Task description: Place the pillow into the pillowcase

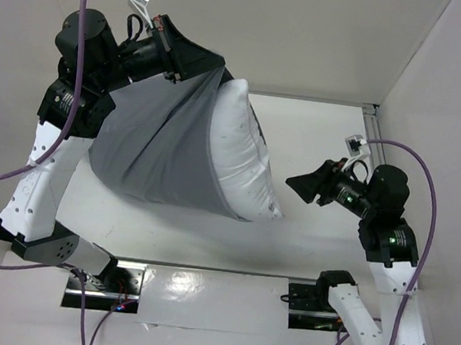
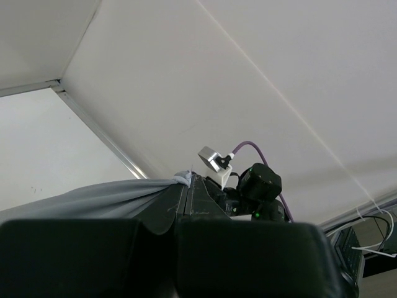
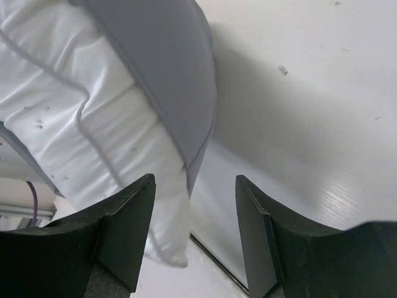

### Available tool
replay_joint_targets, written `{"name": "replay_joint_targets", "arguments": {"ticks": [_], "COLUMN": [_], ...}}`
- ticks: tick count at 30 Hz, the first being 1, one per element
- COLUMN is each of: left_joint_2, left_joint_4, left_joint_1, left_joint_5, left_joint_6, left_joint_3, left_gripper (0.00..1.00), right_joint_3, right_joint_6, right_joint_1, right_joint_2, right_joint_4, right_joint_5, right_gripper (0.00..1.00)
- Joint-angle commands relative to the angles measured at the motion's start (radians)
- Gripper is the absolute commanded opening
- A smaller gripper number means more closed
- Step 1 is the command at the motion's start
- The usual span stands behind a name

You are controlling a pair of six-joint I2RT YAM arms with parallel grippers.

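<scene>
The grey pillowcase (image 1: pixel 155 143) hangs from my left gripper (image 1: pixel 201 65), which is shut on its top corner and lifted above the table. The white pillow (image 1: pixel 244 162) sits partly inside it, its right side and lower corner sticking out of the opening. In the left wrist view the grey cloth (image 2: pixel 93 198) is bunched at the closed fingertips (image 2: pixel 186 180). My right gripper (image 1: pixel 296 184) is open and empty, just right of the pillow's lower corner. In the right wrist view the pillow (image 3: pixel 68 130) and the case's hem (image 3: pixel 186 99) show beyond the open gripper (image 3: pixel 193 186).
The white table (image 1: pixel 326 142) is walled at the back and right, with a metal rail (image 1: pixel 373 126) in the far right corner. Mounting plates (image 1: pixel 217 292) lie along the near edge between the arm bases.
</scene>
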Motion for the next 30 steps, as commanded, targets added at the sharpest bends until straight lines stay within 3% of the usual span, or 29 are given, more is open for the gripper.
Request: {"name": "replay_joint_targets", "arguments": {"ticks": [1,5,7,12,14,18,23,27,30], "left_joint_2": [-0.04,-0.031,-0.031,-0.031,-0.031,-0.021,-0.012,-0.012,-0.003], "left_joint_4": [0.169,0.169,0.169,0.169,0.169,0.15,0.14,0.14,0.14], "left_joint_1": [0.006,0.006,0.006,-0.012,-0.021,-0.041,-0.05,-0.05,-0.073], "left_joint_5": [-0.021,-0.03,-0.041,-0.105,-0.125,-0.191,-0.219,-0.237,-0.265], "left_joint_6": [-0.023,-0.014,-0.014,0.017,0.029,0.063,0.083,0.083,0.104], "left_joint_3": [0.03,0.03,0.03,0.001,0.001,0.001,0.001,0.01,0.01], "left_gripper": [0.0,0.0,0.0,0.0,0.0,0.0,0.0,0.0,0.0], "right_joint_3": [0.023,0.058,0.076,0.089,0.063,-0.081,-0.264,-0.385,-0.358], "right_joint_6": [-0.059,0.022,0.05,0.254,0.32,0.499,0.556,0.618,0.58], "right_joint_1": [0.003,0.003,0.003,0.003,0.003,0.003,0.003,0.003,0.003], "right_joint_2": [0.011,0.002,0.002,0.002,-0.015,-0.093,-0.224,-0.285,-0.272], "right_joint_4": [-0.025,-0.09,-0.131,-0.318,-0.318,-0.243,-0.153,0.072,0.103], "right_joint_5": [-0.005,0.118,0.193,0.285,0.244,0.117,-0.006,-0.138,-0.185], "right_gripper": [0.61,0.51,0.59,0.59,0.6,0.53,0.5,0.36,0.31]}}
